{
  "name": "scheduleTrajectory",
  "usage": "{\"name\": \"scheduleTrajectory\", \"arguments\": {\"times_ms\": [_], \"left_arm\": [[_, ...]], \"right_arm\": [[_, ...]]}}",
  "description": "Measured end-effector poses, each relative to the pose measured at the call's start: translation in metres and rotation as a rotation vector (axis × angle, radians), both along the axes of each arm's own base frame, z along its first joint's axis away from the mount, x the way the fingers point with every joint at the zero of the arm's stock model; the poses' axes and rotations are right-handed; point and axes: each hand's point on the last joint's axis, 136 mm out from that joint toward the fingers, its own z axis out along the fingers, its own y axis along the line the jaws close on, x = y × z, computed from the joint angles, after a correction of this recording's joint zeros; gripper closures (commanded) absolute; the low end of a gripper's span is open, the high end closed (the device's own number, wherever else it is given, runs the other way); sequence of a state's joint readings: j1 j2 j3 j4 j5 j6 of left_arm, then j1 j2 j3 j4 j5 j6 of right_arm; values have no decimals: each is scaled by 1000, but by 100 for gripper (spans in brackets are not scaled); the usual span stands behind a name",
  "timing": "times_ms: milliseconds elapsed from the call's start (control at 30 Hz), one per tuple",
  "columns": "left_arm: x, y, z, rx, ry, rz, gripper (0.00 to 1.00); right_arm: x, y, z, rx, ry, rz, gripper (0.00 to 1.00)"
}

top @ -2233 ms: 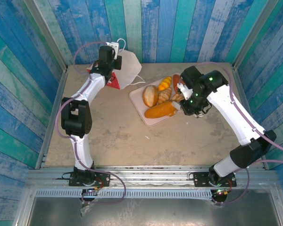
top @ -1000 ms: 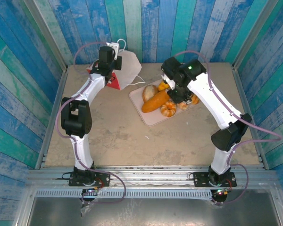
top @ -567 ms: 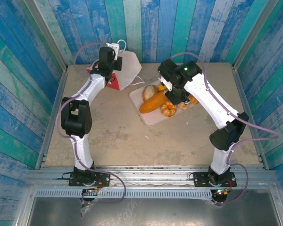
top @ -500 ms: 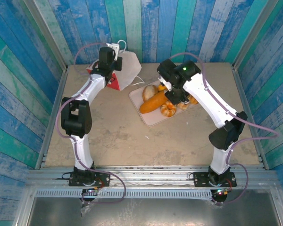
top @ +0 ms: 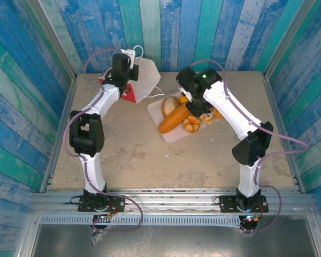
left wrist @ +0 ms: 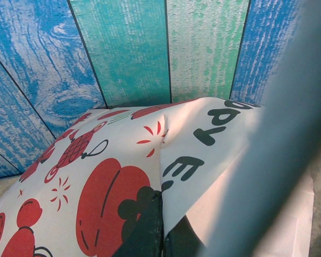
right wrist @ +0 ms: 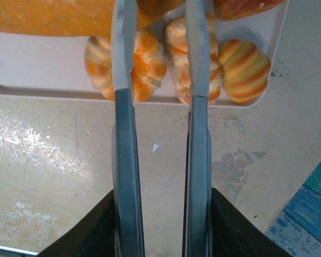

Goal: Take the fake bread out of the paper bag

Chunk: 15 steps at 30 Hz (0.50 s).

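Directly under the right gripper (right wrist: 159,16), jaws partly open and gripping nothing: flat pale rectangular tray (right wrist: 43,72) carrying the glossy orange-brown toy bread (top: 191,124). Twisted orange ring (right wrist: 99,59) sits beneath one finger, ridged croissant-like piece (right wrist: 176,53) beneath the other, striped round bun (right wrist: 245,69) just beside that. Long golden loaf (top: 174,119) lies ahead-left, oval brown bun (top: 169,104) just past it. Well off to the far left, the left gripper (top: 123,75) is closed on the wall of the red-and-white fruit-print paper bag (top: 144,77), which it holds up; can't tell if any piece is inside. Judgement: pieces look light, rigid, slick and rounded, so pinch across the narrowest width, mid-length on the loaf. Bag looks thin and floppy, and will drag unless pinned.
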<state>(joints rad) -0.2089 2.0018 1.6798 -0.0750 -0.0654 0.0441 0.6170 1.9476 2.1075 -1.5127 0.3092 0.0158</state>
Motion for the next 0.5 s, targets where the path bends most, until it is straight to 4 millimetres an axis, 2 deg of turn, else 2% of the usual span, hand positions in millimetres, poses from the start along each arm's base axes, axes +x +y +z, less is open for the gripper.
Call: {"name": "scheduleTrajectory", "arguments": {"times_ms": [300,500], "left_arm": [[0,0,0,-7,1,3,100],[0,0,0,-30,4,9,100]], "right_arm": [[7,3,9,53,-34,-36,56],[17,2,28,134,-97,-94,58]]}}
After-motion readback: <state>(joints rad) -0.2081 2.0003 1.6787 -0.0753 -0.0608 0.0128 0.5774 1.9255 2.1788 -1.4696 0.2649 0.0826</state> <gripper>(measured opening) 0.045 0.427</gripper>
